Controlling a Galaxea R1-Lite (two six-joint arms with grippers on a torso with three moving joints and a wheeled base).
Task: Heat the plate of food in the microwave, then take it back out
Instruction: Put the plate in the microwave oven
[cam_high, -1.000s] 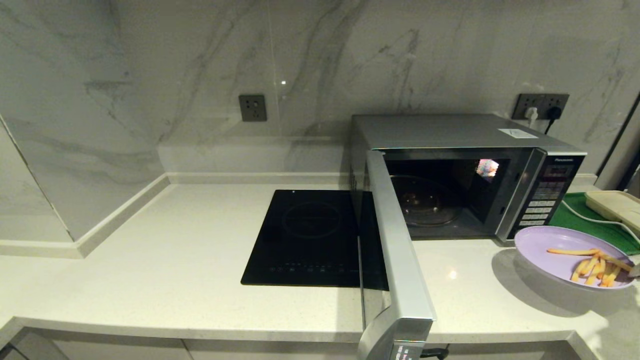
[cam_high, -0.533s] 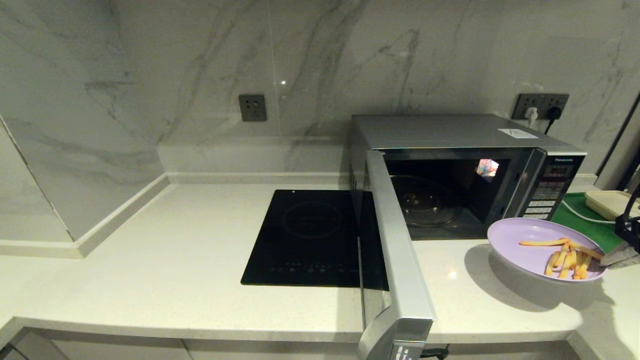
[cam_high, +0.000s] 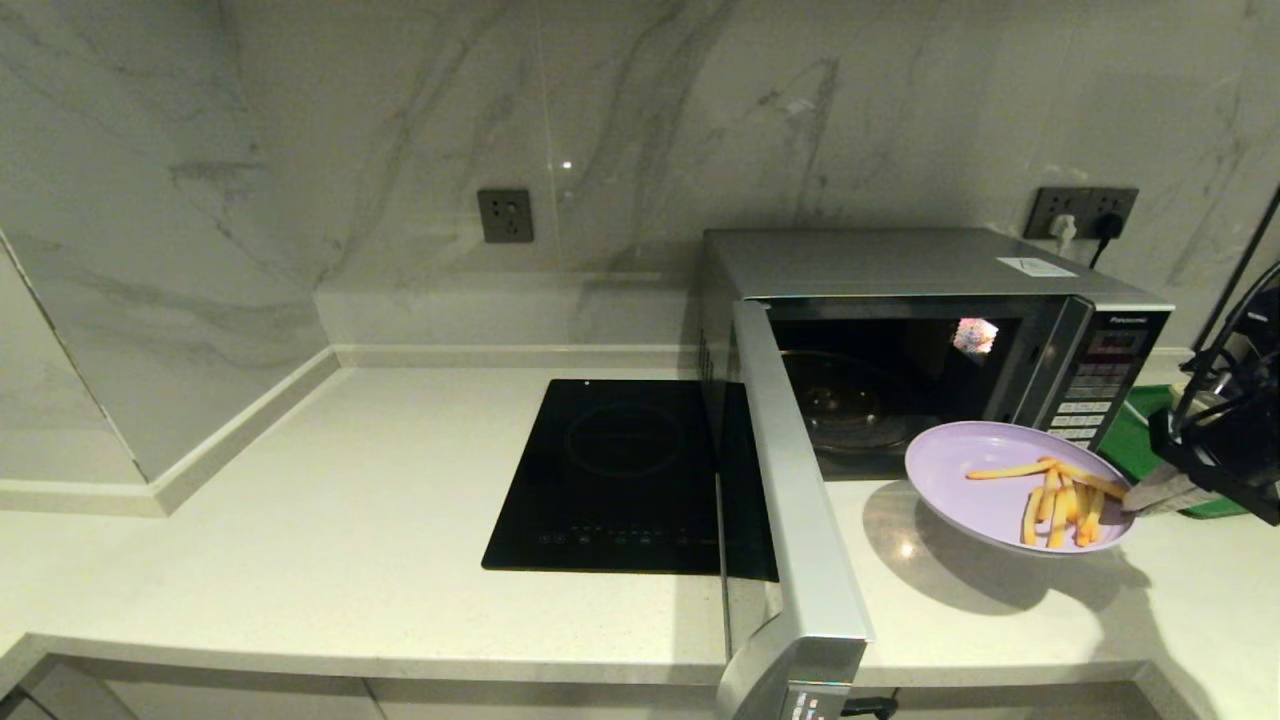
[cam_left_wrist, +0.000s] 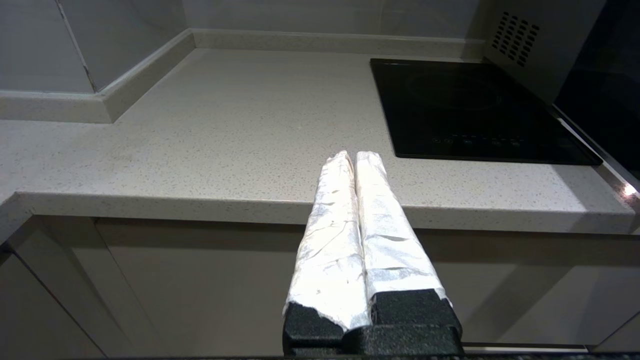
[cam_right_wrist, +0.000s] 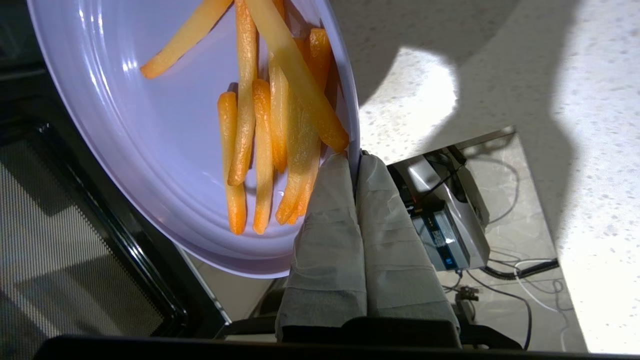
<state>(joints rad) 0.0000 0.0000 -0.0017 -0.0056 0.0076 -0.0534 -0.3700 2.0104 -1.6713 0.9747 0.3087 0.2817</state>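
Panasonic-branded microwave (cam_high: 930, 340) stood on the surface (cam_high: 400, 520), door swung open. Plate of food (cam_high: 1000, 480), bearing orange-yellow fries, hung just before the cavity, its rim pinched by the right end effector (cam_high: 1140, 497). Left end effector (cam_left_wrist: 356, 165) was closed, empty.

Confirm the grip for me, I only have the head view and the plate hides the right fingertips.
Observer: In the right wrist view the right gripper is shut on the rim of the plate, one finger on each side.
Operator: Report the fries.
Observer: The fries lie bunched against the gripped edge.
Operator: Give me the left arm.
Observer: The left gripper is shut and empty, parked at the front edge of the counter, left of the cooktop.
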